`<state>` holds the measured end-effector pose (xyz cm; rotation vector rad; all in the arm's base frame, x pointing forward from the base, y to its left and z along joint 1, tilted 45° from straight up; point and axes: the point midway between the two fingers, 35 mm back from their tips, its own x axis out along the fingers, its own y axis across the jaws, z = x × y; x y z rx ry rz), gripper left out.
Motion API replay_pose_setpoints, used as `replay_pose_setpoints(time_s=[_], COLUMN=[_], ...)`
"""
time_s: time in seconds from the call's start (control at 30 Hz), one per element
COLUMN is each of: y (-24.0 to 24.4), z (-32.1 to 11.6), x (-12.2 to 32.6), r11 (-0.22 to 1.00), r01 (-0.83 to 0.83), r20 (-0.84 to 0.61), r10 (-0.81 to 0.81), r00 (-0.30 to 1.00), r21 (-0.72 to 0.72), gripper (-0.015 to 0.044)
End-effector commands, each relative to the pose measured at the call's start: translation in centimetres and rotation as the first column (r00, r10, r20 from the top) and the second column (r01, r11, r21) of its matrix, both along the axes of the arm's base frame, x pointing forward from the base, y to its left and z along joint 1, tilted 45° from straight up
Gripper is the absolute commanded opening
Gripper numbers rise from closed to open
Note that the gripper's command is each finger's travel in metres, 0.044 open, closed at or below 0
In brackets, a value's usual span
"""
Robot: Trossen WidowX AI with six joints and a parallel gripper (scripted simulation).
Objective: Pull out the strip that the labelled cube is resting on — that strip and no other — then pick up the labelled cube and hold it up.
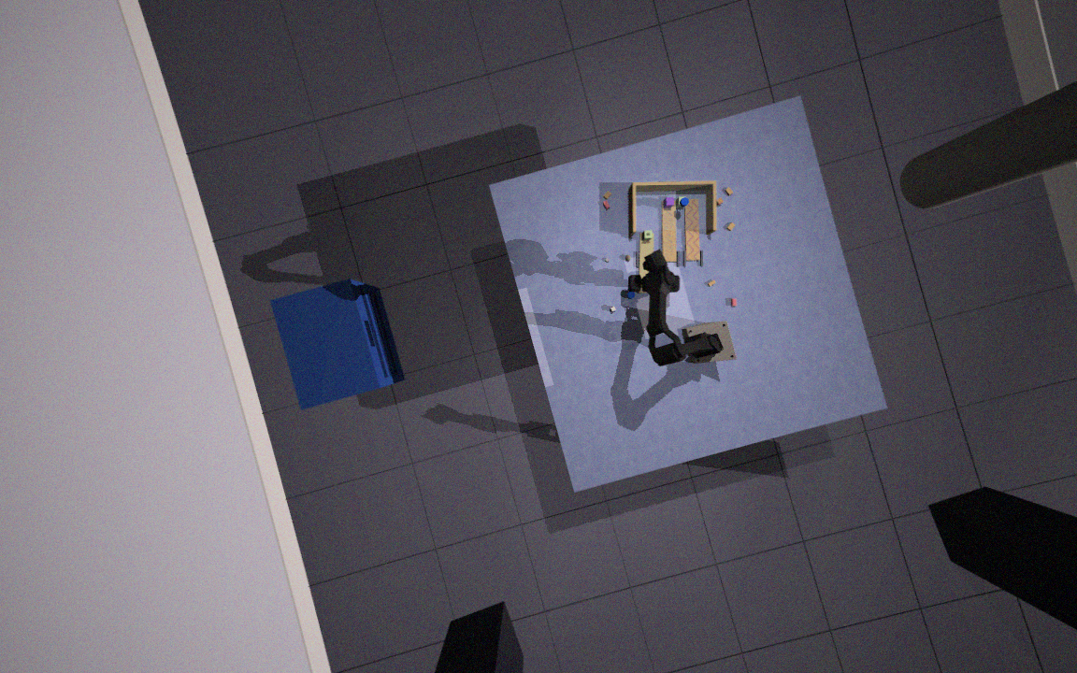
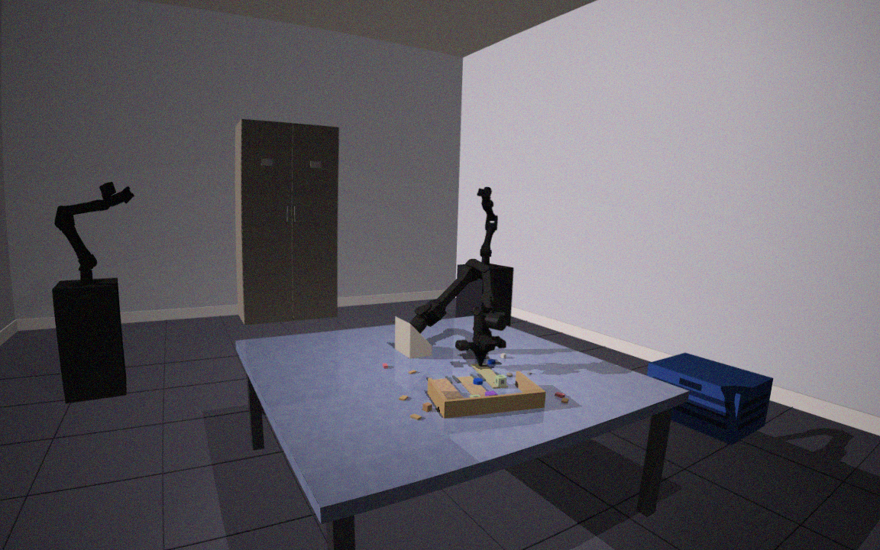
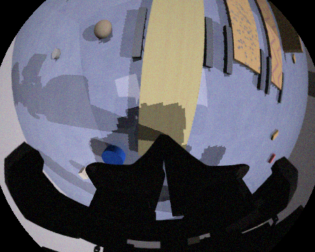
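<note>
Black tool (image 1: 653, 256) (image 2: 480, 362) (image 3: 163, 138), fingers together (pointing down)

A blue crate (image 1: 329, 344) (image 2: 710, 393) sits on the floor near the table (image 1: 777, 335) (image 2: 361, 438). A tall cabinet (image 2: 289, 222) stands by the far wall; a blue cylinder (image 3: 113, 155) and a beige ball (image 3: 103, 29) rest on the table.
</note>
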<state>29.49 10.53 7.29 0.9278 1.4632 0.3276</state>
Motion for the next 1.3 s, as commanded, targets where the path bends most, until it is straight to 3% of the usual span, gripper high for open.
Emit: replay_pose_setpoints(time_s=[0.0, 1.27], y=[0.8, 1.8], z=[-0.3, 0.2], x=[-1.3, -4.5], r11=[1.0, 1.0], r01=[-0.018, -0.018], r20=[-0.024, -0.026], r10=[0.018, 0.018], r00=[1.0, 1.0], r21=[0.002, 0.002], gripper=[0.0, 0.0])
